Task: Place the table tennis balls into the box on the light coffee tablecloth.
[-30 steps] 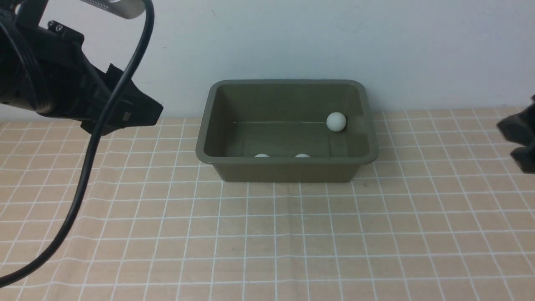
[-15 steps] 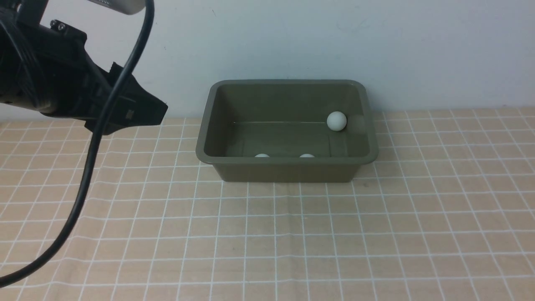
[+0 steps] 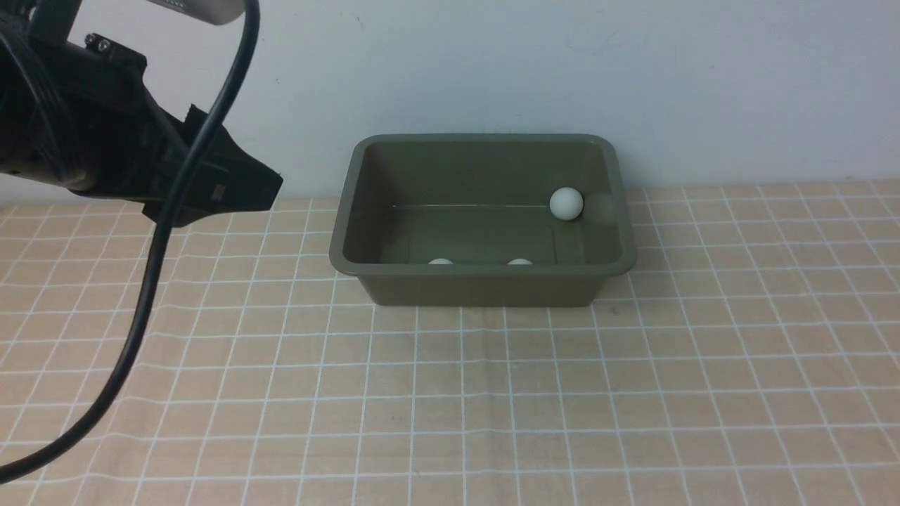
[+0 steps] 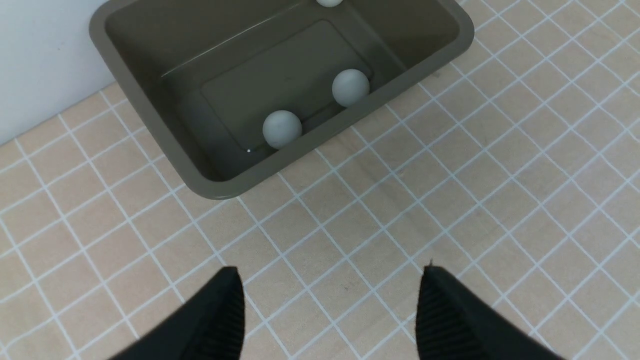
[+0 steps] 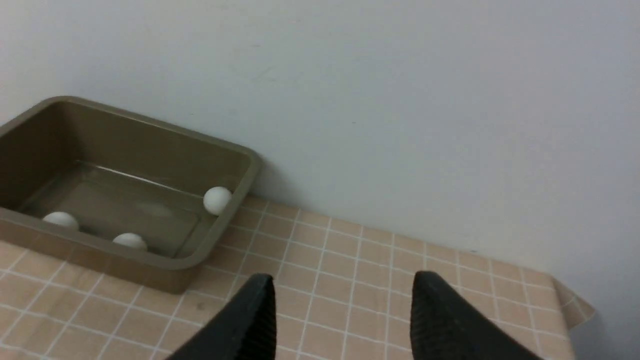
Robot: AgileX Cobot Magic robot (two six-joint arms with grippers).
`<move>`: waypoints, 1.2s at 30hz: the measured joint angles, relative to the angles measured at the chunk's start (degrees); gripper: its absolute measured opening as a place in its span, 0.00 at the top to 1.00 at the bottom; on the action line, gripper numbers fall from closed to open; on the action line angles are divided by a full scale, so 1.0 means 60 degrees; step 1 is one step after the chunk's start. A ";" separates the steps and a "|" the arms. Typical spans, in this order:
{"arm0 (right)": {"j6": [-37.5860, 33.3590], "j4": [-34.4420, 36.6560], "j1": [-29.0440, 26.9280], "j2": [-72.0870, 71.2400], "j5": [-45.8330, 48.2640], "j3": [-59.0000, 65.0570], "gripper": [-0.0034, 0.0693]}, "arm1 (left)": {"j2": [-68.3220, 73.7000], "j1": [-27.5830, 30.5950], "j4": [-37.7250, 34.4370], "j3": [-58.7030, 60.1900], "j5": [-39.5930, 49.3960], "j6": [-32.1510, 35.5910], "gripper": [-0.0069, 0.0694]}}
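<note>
The left hand (image 4: 330, 272) is spread, its 2 black fingers (image 4: 220, 320) well apart with nothing between them. Their inner faces are finely ribbed and taper to narrow tips. In the front view it hangs raised above the left side of the tabletop, pointing toward the box (image 3: 481, 284), with a thick black cable (image 3: 151, 267) looping down in front of it. The right hand (image 5: 344, 277) is spread as well, with the same ribbed black fingers and an empty gap; it does not show in the front view.

All 3 table tennis balls are in the box. They are small, matte, white and smooth, each far smaller than the box. 2 of them (image 4: 282, 129) (image 4: 350, 87) lie on the floor just beside the near long wall, a little apart from each other; in the front view only their tops peek over the rim. The 3rd ball (image 3: 566, 204) sits at the far right corner, against the wall.

The box is a dark olive plastic tub, rectangular, with rounded corners, a rolled rim and sloping walls. It stands on the light coffee tablecloth (image 3: 492, 393), a beige cloth with a thin white grid and faint creases, close to the pale wall (image 3: 633, 70). Both hands are well apart from the box and touch neither it nor the balls.
</note>
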 joint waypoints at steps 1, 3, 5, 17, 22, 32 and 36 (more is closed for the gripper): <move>0.0056 0.0099 0.0000 -0.0100 -0.0314 0.0322 0.48 | 0.0000 0.0000 -0.0007 0.0000 0.0000 0.0000 0.40; 0.0204 0.0238 0.0000 -0.0186 -0.0963 0.0914 0.48 | 0.0000 0.0000 -0.0011 0.0000 0.0000 0.0000 0.40; 0.0254 0.0364 0.0000 -0.0193 -0.1459 0.1362 0.48 | 0.0000 0.0000 -0.0018 0.0000 0.0003 0.0000 0.40; 0.0254 0.0546 0.0000 -0.0193 -0.4329 0.4269 0.48 | 0.0000 0.0000 -0.0018 0.0000 0.0022 0.0000 0.40; 0.0287 0.0546 0.0000 -0.0193 -0.4674 0.4579 0.48 | 0.0000 0.0000 -0.0018 0.0000 0.0022 0.0000 0.40; 0.0298 0.0546 0.0000 -0.0193 -0.4619 0.4609 0.48 | 0.0000 0.0000 -0.0018 0.0000 0.0022 0.0000 0.40; 0.0298 0.0546 0.0000 -0.0193 -0.4609 0.4620 0.48 | 0.0000 0.0000 -0.0018 0.0000 0.0022 0.0000 0.40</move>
